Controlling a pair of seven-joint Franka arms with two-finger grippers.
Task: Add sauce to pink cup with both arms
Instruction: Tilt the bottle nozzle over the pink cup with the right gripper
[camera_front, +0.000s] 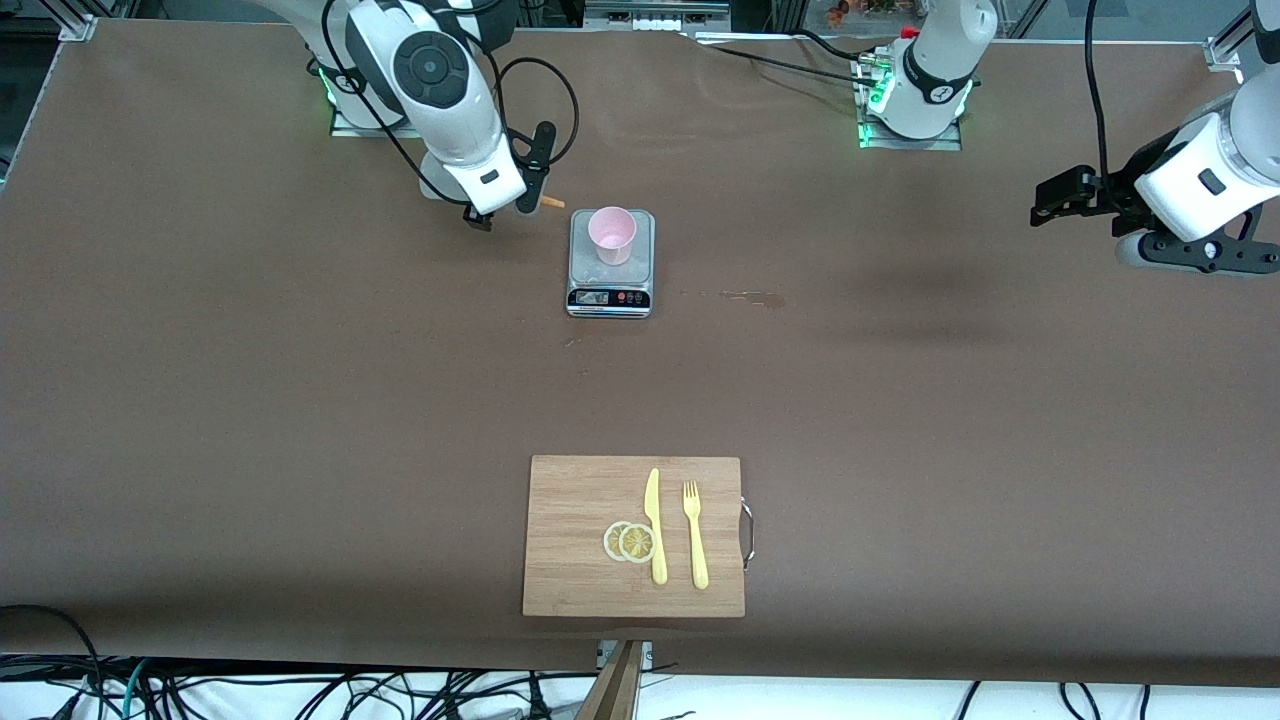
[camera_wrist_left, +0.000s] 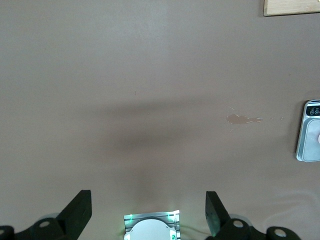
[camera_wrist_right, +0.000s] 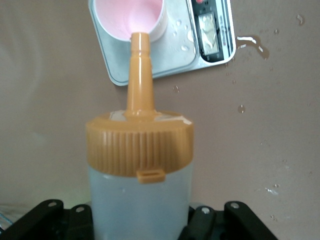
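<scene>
A pink cup (camera_front: 612, 234) stands on a silver scale (camera_front: 610, 265) toward the robots' side of a brown table (camera_front: 300, 400). The right gripper (camera_front: 505, 205) hangs just beside the scale on the right arm's side, its claw pinching a whitish sauce bottle (camera_wrist_right: 140, 200) whose orange nozzle (camera_wrist_right: 139, 75) is tipped toward the cup. The left gripper (camera_wrist_left: 147, 212) waits over bare table at the left arm's end, claw spread wide and holding nothing, while a wooden cutting board (camera_front: 580, 500) with a yellow knife (camera_front: 655, 525), fork (camera_front: 694, 535) and lemon slices (camera_front: 629, 541) lies nearer the front camera.

Silver scale (camera_front: 610, 265) upper centre of front view. Small spill (camera_front: 752, 297) on brown table (camera_front: 300, 400) beside it. Wooden cutting board (camera_front: 580, 500) lower centre carries two lemon slices (camera_front: 629, 542), yellow knife (camera_front: 655, 525), yellow fork (camera_front: 695, 535).
</scene>
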